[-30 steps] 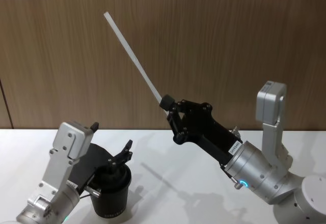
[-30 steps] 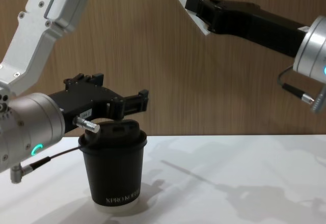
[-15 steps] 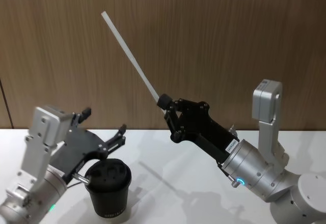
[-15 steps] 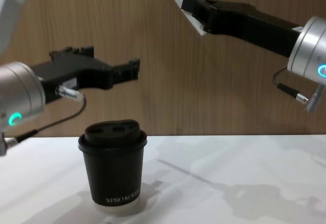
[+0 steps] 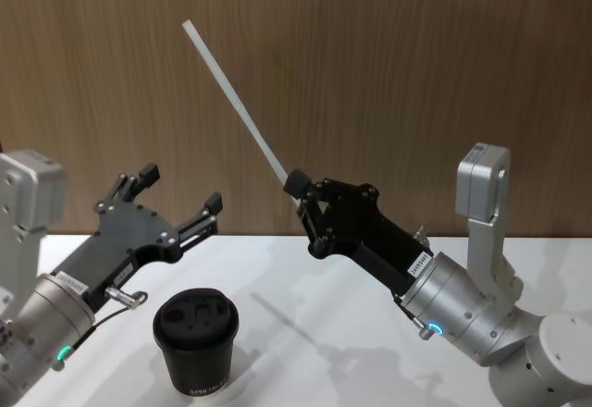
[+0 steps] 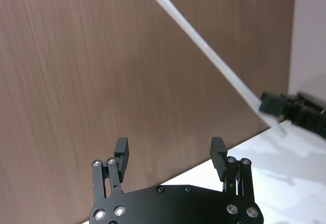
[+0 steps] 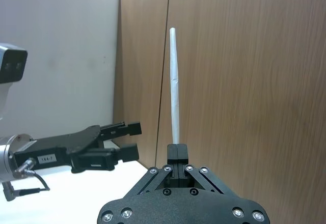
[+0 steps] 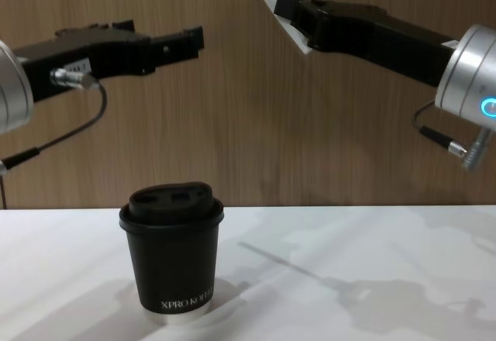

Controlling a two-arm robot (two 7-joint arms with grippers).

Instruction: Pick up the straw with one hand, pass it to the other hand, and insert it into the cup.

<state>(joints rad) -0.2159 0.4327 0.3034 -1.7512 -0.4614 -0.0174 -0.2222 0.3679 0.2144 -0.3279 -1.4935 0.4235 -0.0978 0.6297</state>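
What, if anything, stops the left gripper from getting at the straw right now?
Probably nothing, so likely yes. The left gripper hangs open, higher than the cup, and the straw sticks out long and bare beyond the right gripper clamping its lower end. Only open air lies between them.

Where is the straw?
In the head view the straw is mid-air, pinched at its lower end by the right gripper, above and right of the cup.

1 straw, white; 1 cup, black, with 1 domed lid; 2 black grippers with 2 fingers each: 1 left gripper, 1 right gripper; 1 white table; 1 wood-panelled wall.
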